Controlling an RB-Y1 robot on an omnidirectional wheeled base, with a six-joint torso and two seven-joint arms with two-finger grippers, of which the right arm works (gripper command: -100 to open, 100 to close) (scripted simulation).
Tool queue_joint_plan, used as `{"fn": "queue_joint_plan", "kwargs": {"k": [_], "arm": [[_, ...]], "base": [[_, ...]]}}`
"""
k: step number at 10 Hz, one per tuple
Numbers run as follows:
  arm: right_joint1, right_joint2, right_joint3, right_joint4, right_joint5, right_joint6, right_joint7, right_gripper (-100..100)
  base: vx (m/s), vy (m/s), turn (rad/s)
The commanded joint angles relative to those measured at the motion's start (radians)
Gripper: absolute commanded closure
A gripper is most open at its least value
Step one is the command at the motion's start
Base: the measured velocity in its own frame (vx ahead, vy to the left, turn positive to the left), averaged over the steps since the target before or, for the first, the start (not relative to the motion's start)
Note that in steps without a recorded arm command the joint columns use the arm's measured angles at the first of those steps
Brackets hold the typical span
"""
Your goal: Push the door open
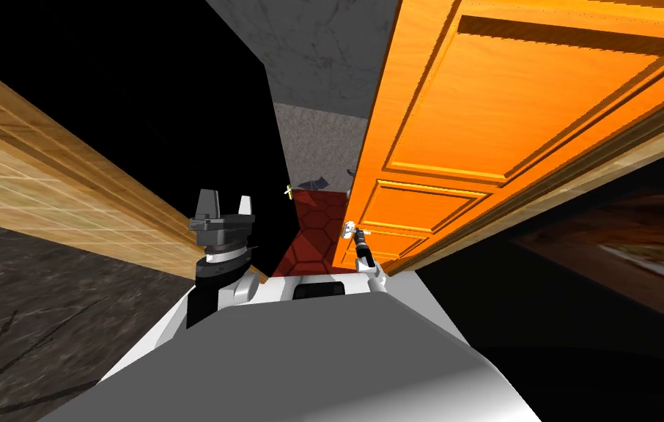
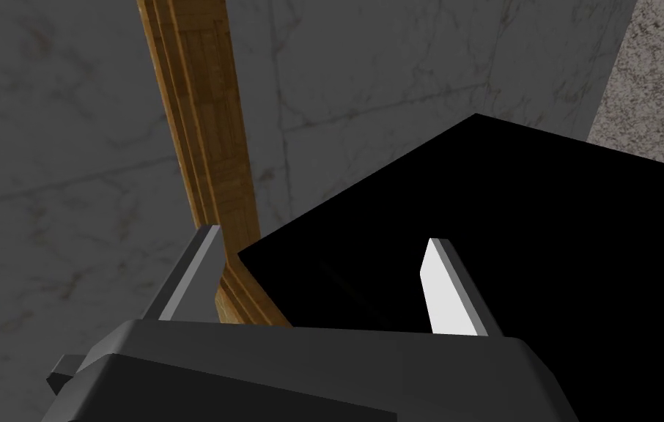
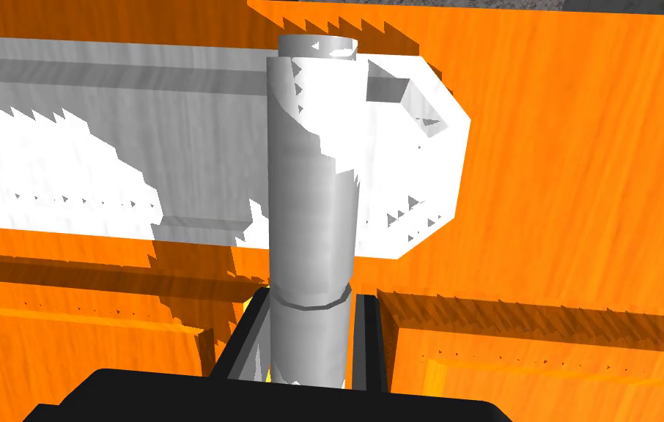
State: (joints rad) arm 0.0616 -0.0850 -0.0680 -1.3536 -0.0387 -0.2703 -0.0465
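At the orange door [image 1: 470,110], the right end effector [image 3: 308,333] clamps the grey handle [image 3: 312,190], its fingers [image 3: 369,344] mostly hidden.

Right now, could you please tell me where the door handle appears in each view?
Head view: door handle, small and white, by the orange door's free edge, at the right gripper.
Right wrist view: grey cylinder clamped between that gripper's jaws.
Left wrist view: faces the wooden frame instead.
Shared landmark: the orange door.
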Motion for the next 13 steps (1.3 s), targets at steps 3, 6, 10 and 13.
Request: {"fn": "queue_joint_plan", "kwargs": {"k": [3,6,10,13], "arm": [[-0.011,-0.008,-0.057,0.007,-0.006,-0.003,0.01,100],[-0.018,-0.006,-0.097,0.016,-0.01,-0.002,0.018,100],[-0.027,-0.002,-0.146,0.028,-0.015,-0.001,0.027,100],[-0.033,0.002,-0.177,0.036,-0.018,0.0,0.034,100]], "base": [[0.2,0.075,-0.072],[0.142,0.071,-0.063],[0.144,0.07,-0.073],[0.137,0.061,-0.067]]}}
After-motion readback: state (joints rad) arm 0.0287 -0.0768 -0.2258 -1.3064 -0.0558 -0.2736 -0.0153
